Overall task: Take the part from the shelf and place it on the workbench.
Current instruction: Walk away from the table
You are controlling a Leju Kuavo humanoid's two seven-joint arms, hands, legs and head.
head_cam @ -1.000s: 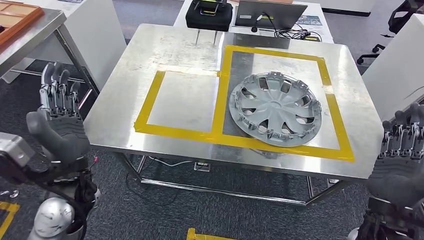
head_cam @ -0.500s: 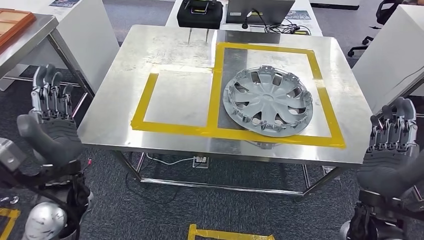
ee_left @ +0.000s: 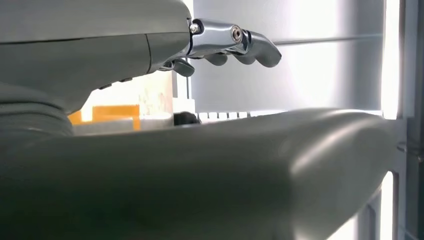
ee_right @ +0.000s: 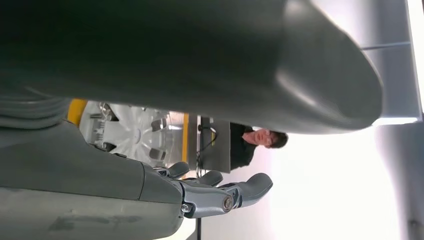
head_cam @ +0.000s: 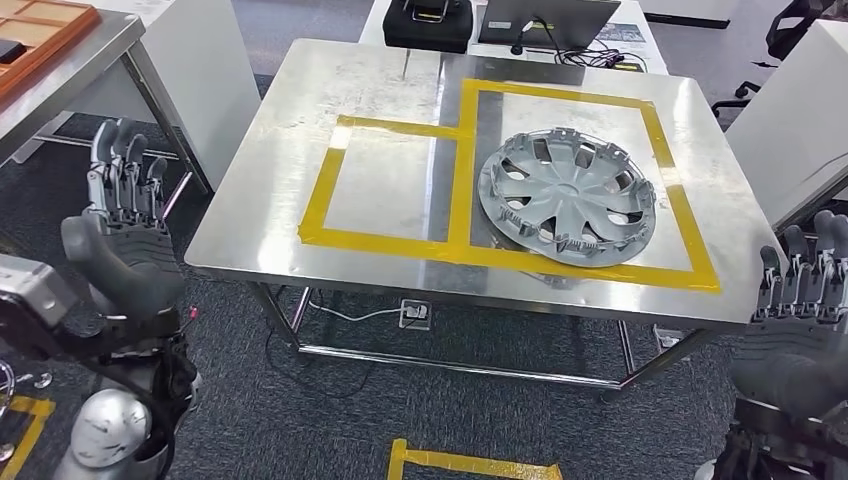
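A silver wheel cover (head_cam: 567,197) lies flat on the steel workbench (head_cam: 400,90), inside the larger yellow-taped rectangle on its right half. My left hand (head_cam: 125,235) is raised off the bench's left front corner, fingers spread and empty. My right hand (head_cam: 805,320) is raised off the right front corner, also holding nothing. The left wrist view has the left hand (ee_left: 220,45) with its fingers apart. In the right wrist view the right hand (ee_right: 220,192) is empty, and part of the wheel cover (ee_right: 137,132) lies beyond it.
A smaller yellow-taped square (head_cam: 385,190) marks the bench's left half. A black case (head_cam: 430,25) and a laptop (head_cam: 545,18) sit behind the bench. A second table with a wooden tray (head_cam: 35,35) stands at far left. A person (ee_right: 252,142) is across the bench.
The whole scene has shifted right and slightly up in the head view, so the camera has moved. The wheel cover stays in place on the bench. Both hands remain raised and empty.
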